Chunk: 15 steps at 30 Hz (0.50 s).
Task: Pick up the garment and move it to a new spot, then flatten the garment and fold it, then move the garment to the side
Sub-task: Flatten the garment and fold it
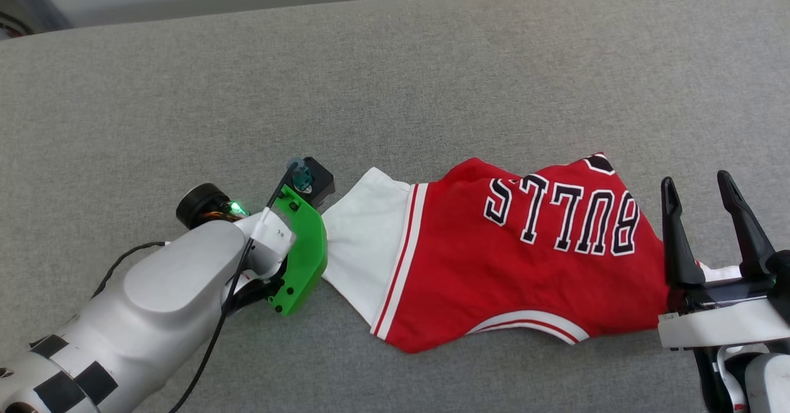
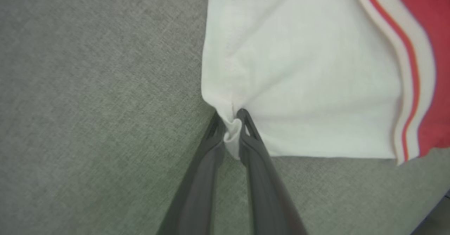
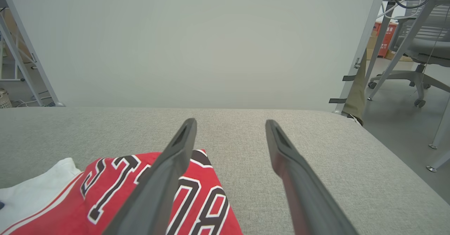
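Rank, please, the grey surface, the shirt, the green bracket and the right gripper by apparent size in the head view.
1. Grey surface
2. Shirt
3. Right gripper
4. Green bracket

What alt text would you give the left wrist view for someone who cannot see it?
The left gripper is shut on a pinched corner of the garment, at its white sleeve. Red-and-white striped trim runs down the right side, and a grey fabric surface lies beneath.
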### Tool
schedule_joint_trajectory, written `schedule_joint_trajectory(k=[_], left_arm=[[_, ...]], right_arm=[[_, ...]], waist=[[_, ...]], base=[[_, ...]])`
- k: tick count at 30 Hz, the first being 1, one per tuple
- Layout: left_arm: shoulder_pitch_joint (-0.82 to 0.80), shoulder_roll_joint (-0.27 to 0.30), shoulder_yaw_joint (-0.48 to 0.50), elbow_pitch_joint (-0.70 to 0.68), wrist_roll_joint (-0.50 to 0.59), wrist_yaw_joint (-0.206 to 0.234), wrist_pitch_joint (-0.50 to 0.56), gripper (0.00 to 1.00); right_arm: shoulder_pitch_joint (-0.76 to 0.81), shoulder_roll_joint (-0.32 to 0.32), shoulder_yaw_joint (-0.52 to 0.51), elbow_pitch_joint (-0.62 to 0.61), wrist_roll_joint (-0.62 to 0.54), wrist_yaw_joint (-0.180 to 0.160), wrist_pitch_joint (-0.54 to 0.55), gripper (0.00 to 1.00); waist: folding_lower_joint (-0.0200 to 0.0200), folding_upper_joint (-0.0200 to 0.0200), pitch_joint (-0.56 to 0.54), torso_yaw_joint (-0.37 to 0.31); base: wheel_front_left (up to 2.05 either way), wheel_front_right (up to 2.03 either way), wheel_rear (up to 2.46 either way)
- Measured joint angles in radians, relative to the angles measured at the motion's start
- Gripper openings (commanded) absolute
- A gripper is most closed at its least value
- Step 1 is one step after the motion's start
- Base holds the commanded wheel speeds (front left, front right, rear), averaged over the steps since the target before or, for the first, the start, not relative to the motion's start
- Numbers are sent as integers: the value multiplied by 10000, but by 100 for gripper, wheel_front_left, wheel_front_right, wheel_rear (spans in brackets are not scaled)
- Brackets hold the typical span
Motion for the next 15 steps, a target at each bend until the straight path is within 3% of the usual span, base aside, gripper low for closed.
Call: schedule_joint_trajectory(k=[7,15], left_arm=[[21,69,146,347,-334,-4,-1954,0],[662,1220,815,1131,-851,146,-3116,0]], right_arm=[[7,-54,-138,173,-10,0,0,100],[235,-219,-391,360,-10,0,-29,100]], waist=[[0,0,-322,284],[0,0,-751,735]], base=[[0,0,0],[0,0,0]])
